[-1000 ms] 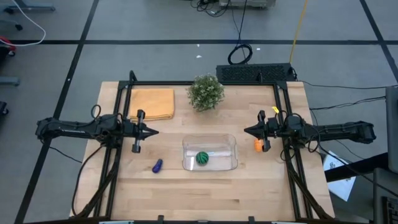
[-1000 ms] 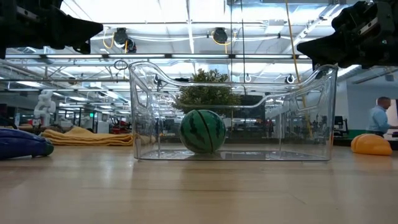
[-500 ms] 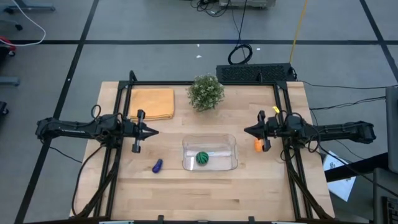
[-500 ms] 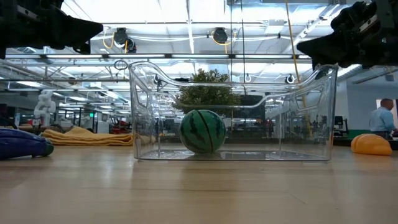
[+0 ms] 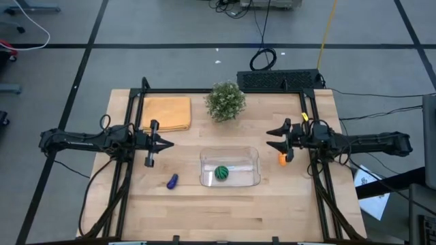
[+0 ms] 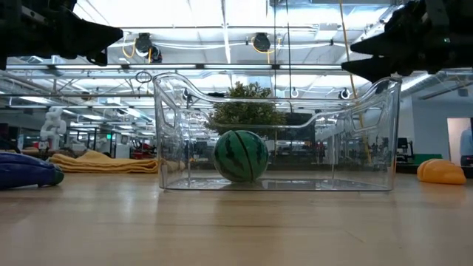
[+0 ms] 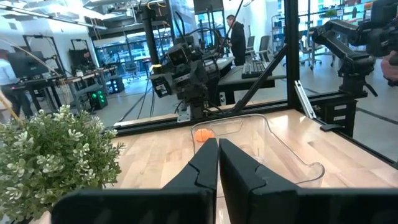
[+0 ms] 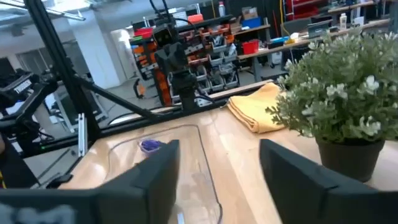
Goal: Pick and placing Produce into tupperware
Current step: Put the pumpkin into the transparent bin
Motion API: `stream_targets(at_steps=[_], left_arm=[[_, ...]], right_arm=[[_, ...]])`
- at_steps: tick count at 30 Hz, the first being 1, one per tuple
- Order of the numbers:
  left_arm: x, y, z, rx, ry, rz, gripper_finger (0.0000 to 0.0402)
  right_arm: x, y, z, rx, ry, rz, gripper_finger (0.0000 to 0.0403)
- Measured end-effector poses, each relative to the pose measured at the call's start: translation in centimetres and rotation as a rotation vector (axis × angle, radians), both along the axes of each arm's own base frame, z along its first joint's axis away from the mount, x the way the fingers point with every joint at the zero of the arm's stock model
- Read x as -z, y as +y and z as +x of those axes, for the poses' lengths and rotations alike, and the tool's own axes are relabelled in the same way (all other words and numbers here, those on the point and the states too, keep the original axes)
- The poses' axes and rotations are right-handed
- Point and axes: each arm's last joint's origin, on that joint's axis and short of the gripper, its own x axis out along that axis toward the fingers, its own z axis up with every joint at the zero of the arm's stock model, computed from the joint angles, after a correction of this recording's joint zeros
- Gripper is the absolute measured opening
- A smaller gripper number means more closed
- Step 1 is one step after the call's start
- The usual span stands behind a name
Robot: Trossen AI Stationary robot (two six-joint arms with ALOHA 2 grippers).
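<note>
The clear tupperware (image 5: 229, 167) stands at the table's middle with the green striped ball (image 5: 221, 173) resting on its floor (image 6: 241, 156). The purple piece (image 5: 172, 181) lies on the table to its left, and the orange piece (image 5: 283, 160) lies to its right. My left gripper (image 5: 167, 143) hovers shut above the table, left of the tupperware, its fingers (image 7: 217, 149) pointing right. My right gripper (image 5: 270, 138) hovers open to the right of the tupperware, beside and above the orange piece, with nothing between its fingers (image 8: 155, 168).
A bushy potted plant (image 5: 225, 101) stands at the far middle, and a folded yellow-orange cloth (image 5: 166, 113) lies at the far left. Black frame rails (image 5: 129, 177) run along the left and right sides. Bare wood lies in front of the tupperware.
My right gripper has opened its fingers wide while staying in place beside the orange piece. Nothing on the table has moved.
</note>
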Motion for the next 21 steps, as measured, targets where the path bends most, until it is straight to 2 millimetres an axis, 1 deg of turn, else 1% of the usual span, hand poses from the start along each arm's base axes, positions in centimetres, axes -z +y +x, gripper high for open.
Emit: stream_targets(at_steps=[2, 5, 9, 15, 18, 21], left_arm=[[0.0, 0.0, 0.0, 0.000, 0.000, 0.000, 0.0019], [0.0, 0.0, 0.0, 0.000, 0.000, 0.000, 0.0019], [0.0, 0.0, 0.0, 0.000, 0.001, -0.004, 0.0019], [0.0, 0.0, 0.0, 0.000, 0.005, -0.004, 0.0019], [0.1, 0.0, 0.0, 0.000, 0.010, -0.004, 0.0019], [0.1, 0.0, 0.0, 0.000, 0.010, -0.004, 0.0019]], right_arm=[[-0.4, 0.0, 0.1, 0.000, 0.030, 0.002, 0.0240], [-1.0, 0.0, 0.2, 0.000, 0.075, 0.009, 0.0249], [-2.1, -0.1, 0.4, 0.020, 0.150, 0.042, 0.0250], [-3.1, -0.2, 0.1, 0.077, 0.351, 0.145, 0.0247], [-3.8, -0.1, -0.1, 0.092, 0.401, 0.199, 0.0247], [-3.9, -0.1, -0.2, 0.099, 0.445, 0.214, 0.0247]])
